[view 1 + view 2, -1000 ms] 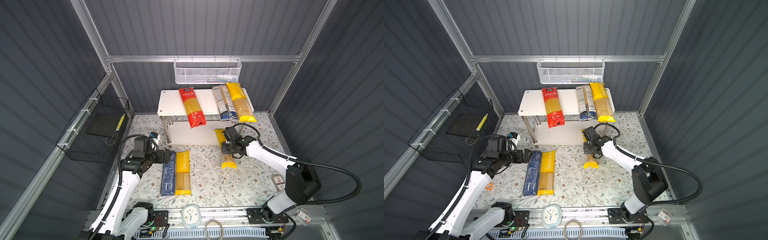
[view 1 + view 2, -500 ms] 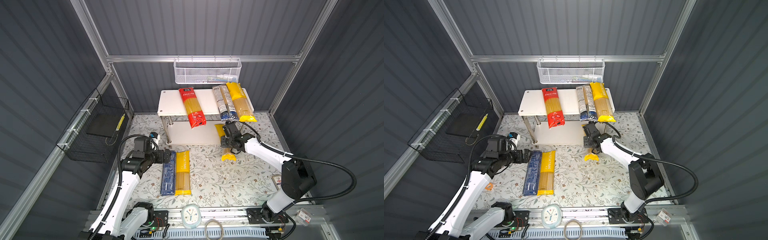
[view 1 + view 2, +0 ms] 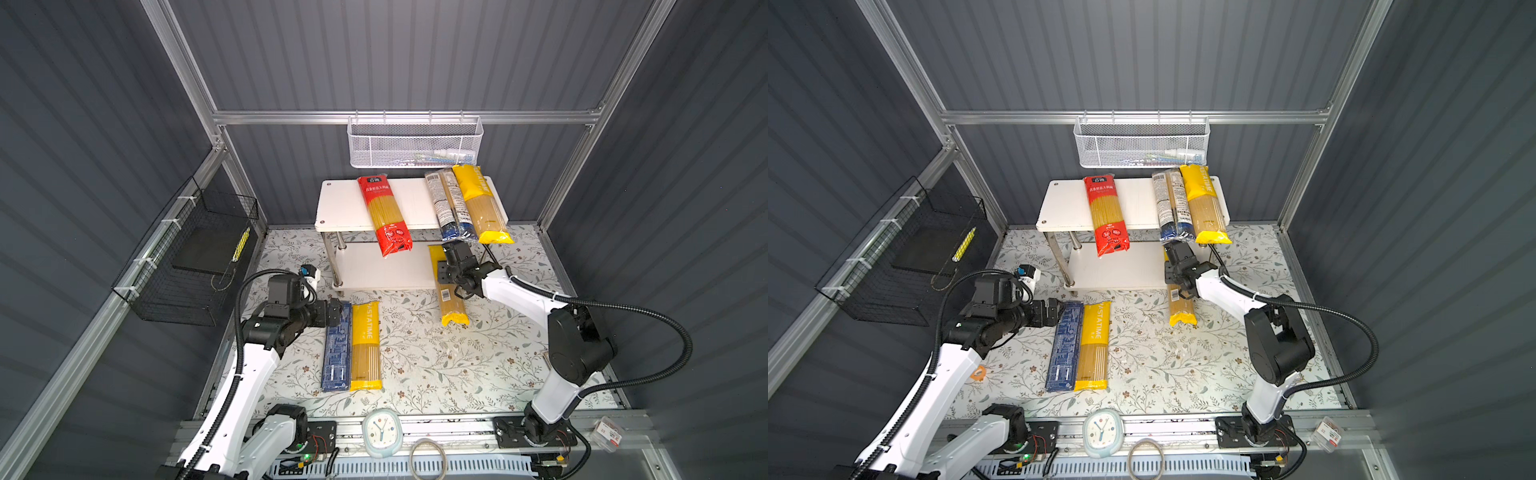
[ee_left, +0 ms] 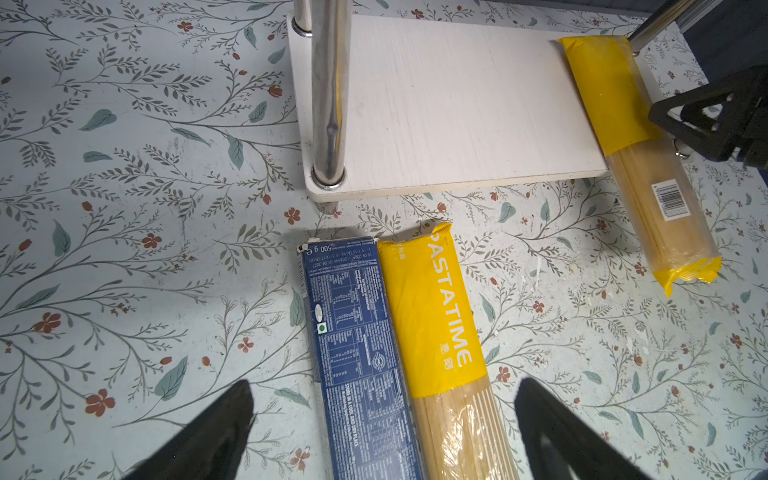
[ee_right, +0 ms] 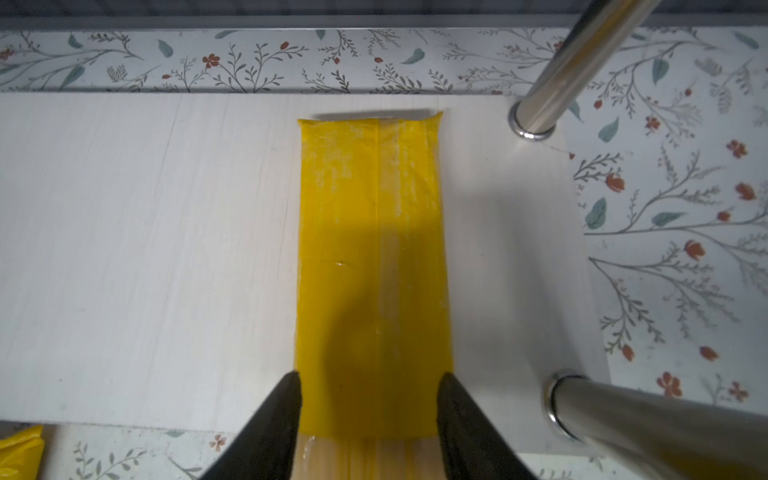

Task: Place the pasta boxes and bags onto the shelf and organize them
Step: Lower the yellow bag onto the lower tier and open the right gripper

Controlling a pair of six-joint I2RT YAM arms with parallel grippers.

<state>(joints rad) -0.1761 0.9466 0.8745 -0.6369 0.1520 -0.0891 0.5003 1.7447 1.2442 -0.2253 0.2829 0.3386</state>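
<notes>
White shelf (image 3: 345, 203): its top tier holds a red bag (image 3: 384, 216), clear bag (image 3: 451, 205) and yellow bag (image 3: 482, 203). The right wrist view shows what both top views half hide: a second yellow bag (image 5: 372, 270) lying partly on the lower tier. The right tool (image 5: 370, 376) straddles it; I cannot tell if it grips. In front of the shelf, on the desk (image 3: 415, 353), the blue box (image 4: 357, 332) and PASTATIME bag (image 4: 436, 324) lie well below the left tool (image 4: 386, 384) fingers, spread wide.
</notes>
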